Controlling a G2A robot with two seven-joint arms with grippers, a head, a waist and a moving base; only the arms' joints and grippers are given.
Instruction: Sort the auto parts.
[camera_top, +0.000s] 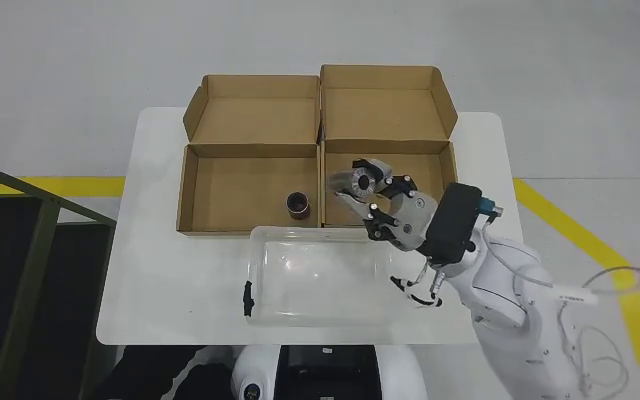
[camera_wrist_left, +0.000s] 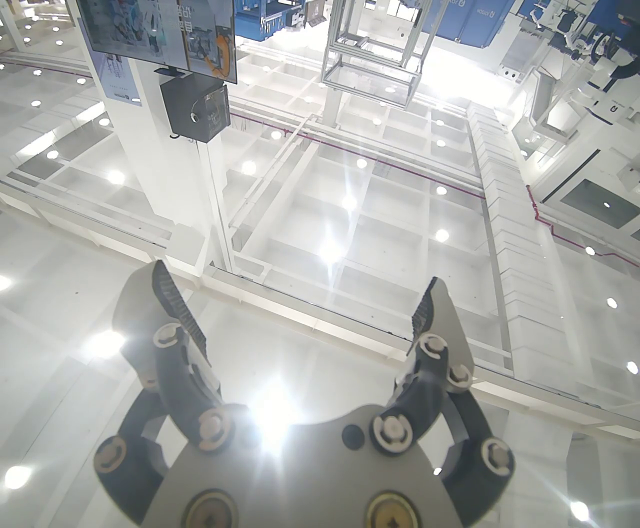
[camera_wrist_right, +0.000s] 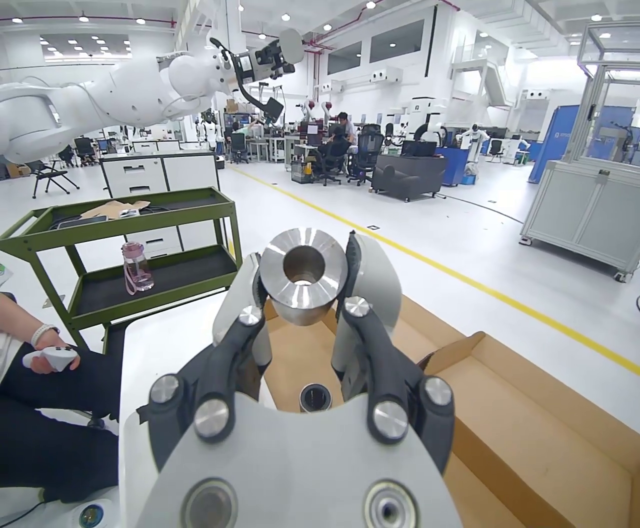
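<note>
Steel catches the light up front: a chunky silver sleeve (camera_wrist_right: 320, 295) with a wide bore sits clamped in the right gripper (camera_wrist_right: 304, 272), one finger pressed on each side of its round wall and the bore facing back toward the wrist camera. In the top view, the right gripper (camera_top: 358, 183) holds the silver sleeve (camera_top: 361, 180) in the air above the right cardboard box (camera_top: 447, 170), over the part of the tray closest to the wall it shares with its neighbour.

In that neighbour, the left cardboard box (camera_top: 230, 190), a dark ring (camera_top: 298, 205) stands on the floor near the corner closest to the robot and to the shared wall. The right wrist view picks up the dark ring (camera_wrist_right: 316, 397) low down between the gripper's fingers, well below the sleeve and apart from it.

Both boxes have their lids folded back past the far edge of the white table (camera_top: 150, 250). A clear plastic bin (camera_top: 300, 280) lies just beside their near edges, on the robot's side.

Over on the other arm, the left gripper (camera_wrist_left: 297, 290) points up at the ceiling, fingers spread wide with nothing between the ribbed pads (camera_wrist_left: 175, 305).
</note>
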